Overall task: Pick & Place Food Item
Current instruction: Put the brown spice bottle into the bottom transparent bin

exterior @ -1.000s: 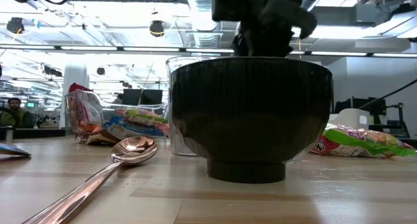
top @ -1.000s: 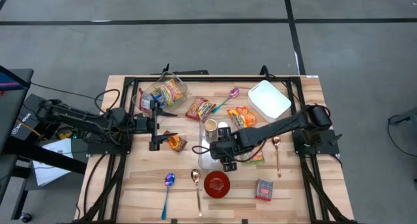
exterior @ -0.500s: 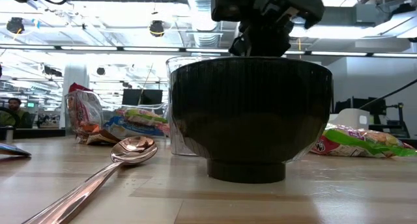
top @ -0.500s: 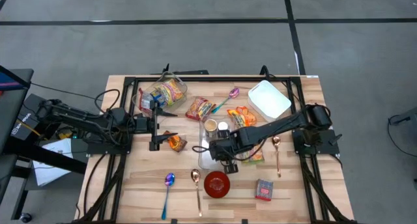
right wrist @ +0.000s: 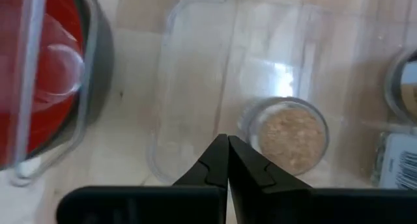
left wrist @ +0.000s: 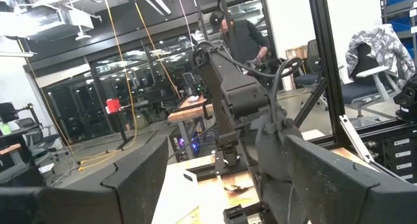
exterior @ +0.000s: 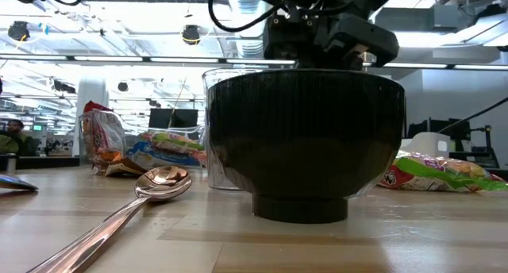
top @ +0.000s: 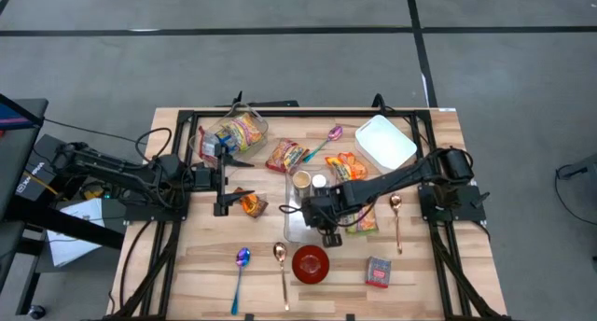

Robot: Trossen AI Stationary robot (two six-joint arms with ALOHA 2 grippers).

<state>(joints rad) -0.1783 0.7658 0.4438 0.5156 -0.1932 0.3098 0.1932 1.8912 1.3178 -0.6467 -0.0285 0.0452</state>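
Two jars (right wrist: 293, 134) in one clear tub (right wrist: 195, 87); right gripper (right wrist: 227, 157) closed, seemingly empty, above.

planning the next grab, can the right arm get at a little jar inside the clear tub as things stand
Probably yes. The right hand hangs over the clear tub, whose top looks open, and one little jar stands just past its tips with nothing on it. But the fingers are shut and would have to open first.
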